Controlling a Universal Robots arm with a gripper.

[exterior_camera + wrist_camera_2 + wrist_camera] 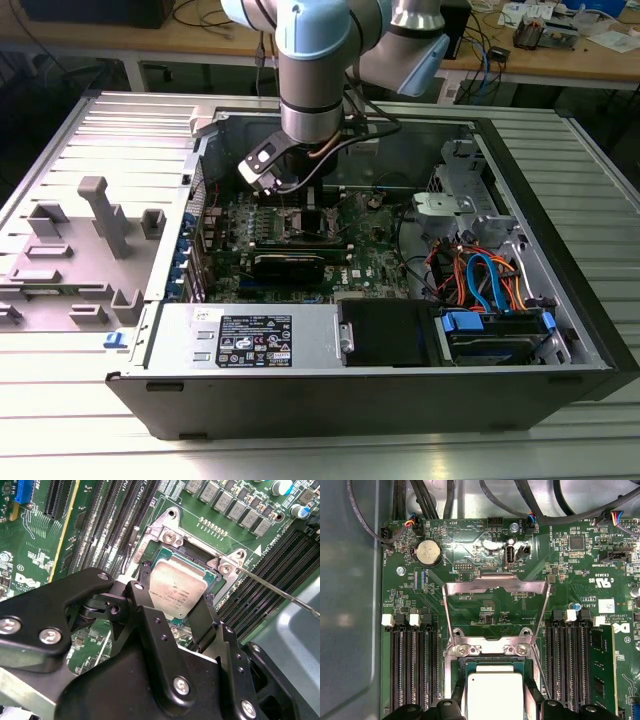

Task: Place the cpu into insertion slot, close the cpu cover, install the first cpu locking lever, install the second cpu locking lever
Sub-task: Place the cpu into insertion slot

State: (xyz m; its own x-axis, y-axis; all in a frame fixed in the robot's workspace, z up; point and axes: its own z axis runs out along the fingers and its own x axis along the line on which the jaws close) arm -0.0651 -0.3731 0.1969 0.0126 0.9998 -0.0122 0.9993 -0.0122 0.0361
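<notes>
As two black fingers (202, 620) are pressed against opposite edges of the cpu (179, 582), the gripper (175, 587) is judged to be clamped on the chip. The chip is held low over the insertion slot (490, 649), within its silver rim; whether it is fully seated cannot be told. The first step, the placing, is therefore taken to be in hand. For that placing, by judgement, the chip must be kept level and square to the rim and eased down without force, since a tilted corner could catch on the socket.

Just beyond the slot, the cpu cover (495, 584) is seen swung open on its hinge, away from the socket. A thin locking lever (270, 587) is seen unlatched, angled out from one corner of the socket. Banks of black memory slots (412, 670) are set on both sides of the socket, on the green board (470, 550).

The board is bedded in an open computer case (300, 405), with orange and blue cables (480, 280) bundled near one end. The case is laid on a ribbed metal table (60, 420), and grey fixtures (100, 215) are stood near the table's edge at the exterior view's left. Wooden benches (600, 60) strewn with wires are ranged behind.
</notes>
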